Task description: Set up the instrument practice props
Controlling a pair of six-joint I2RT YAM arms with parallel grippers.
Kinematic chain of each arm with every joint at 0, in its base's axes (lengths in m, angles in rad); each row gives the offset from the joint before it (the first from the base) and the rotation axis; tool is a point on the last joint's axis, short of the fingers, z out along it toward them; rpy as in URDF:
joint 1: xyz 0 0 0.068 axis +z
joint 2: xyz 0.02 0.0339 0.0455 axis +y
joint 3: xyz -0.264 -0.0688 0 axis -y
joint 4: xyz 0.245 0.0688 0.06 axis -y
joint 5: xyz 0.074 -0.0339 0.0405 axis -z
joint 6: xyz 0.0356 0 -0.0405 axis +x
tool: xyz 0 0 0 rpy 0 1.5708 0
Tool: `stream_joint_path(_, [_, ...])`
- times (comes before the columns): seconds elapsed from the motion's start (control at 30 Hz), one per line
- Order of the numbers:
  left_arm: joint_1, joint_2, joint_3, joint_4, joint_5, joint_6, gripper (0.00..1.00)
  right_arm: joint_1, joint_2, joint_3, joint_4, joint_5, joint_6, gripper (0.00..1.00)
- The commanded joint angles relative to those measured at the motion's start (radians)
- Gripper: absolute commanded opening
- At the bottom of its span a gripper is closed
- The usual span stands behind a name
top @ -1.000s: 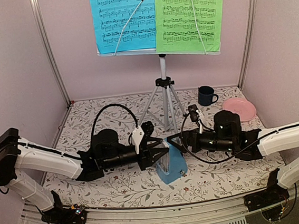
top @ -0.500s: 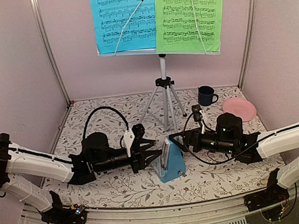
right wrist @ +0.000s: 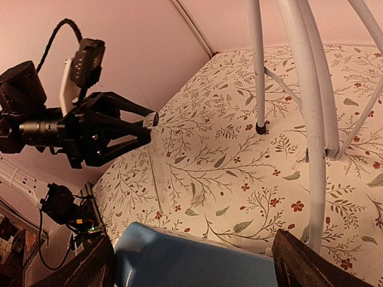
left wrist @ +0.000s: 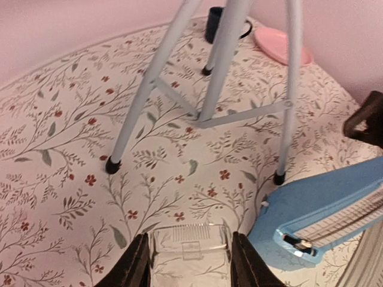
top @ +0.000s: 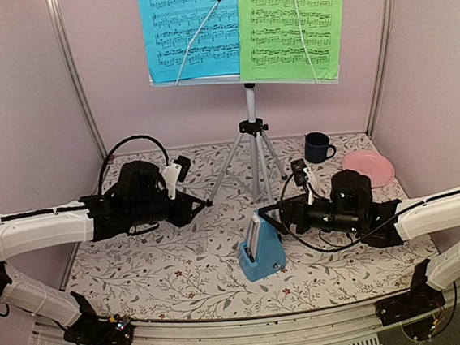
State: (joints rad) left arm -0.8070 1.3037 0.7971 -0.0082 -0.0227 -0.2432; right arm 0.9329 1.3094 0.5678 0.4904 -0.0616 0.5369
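Holds the right tool open around the metronome (top: 262,252) near its top, one finger on each side of the blue casing. In the right wrist view, fills the gap between the two dark fingers with that casing.

Stands upright on the surface (top: 167,276), about the middle and a little to the right, in front of the tripod (top: 253,158), with the pale scale face turned to the left. Sits just beside the nearest tripod foot, not touching it as far as the left wrist view shows.

Holds the left tool (top: 204,202) partly closed on a clear plastic piece over the surface, to the left of the metronome and further back, well apart from it. Shows the clear plastic piece between the fingers (left wrist: 139,266). Points toward the tripod legs.

Further back, on the pale desk of the music stand (top: 245,80): blue sheet (top: 190,29) on the left, green sheet (top: 291,24) on the right, edges meeting at the middle, a thin white wire lying across each. Below the desk, three silver legs spread on the cloth.

Behind and right of the tripod, near the back wall: dark blue mug (top: 318,146), handle to the right. Just right of it and a bit nearer: pink plate (top: 368,167), apart from the mug.
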Motion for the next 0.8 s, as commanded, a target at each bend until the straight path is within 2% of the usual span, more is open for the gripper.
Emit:
stream_joint_path(0.0, [0.083, 0.093, 0.098, -0.302, 0.004, -0.036, 0.01, -0.013, 0.038, -0.012, -0.198, 0.004, -0.069, 0.92])
stream_joint_path(0.27, [0.175, 0.337, 0.211, -0.326, 0.052, -0.005, 0.00, -0.009, 0.052, 0.017, -0.186, -0.009, -0.080, 0.92])
stream_joint_path(0.57, [0.203, 0.528, 0.309, -0.334, 0.044, 0.008, 0.01, -0.006, 0.051, 0.042, -0.170, -0.031, -0.084, 0.92])
stream_joint_path(0.67, [0.204, 0.530, 0.309, -0.329, 0.043, 0.010, 0.10, -0.005, 0.045, 0.051, -0.167, -0.047, -0.086, 0.93])
stream_joint_path(0.77, [0.211, 0.516, 0.303, -0.323, 0.045, 0.012, 0.30, -0.005, 0.038, 0.066, -0.165, -0.066, -0.092, 0.94])
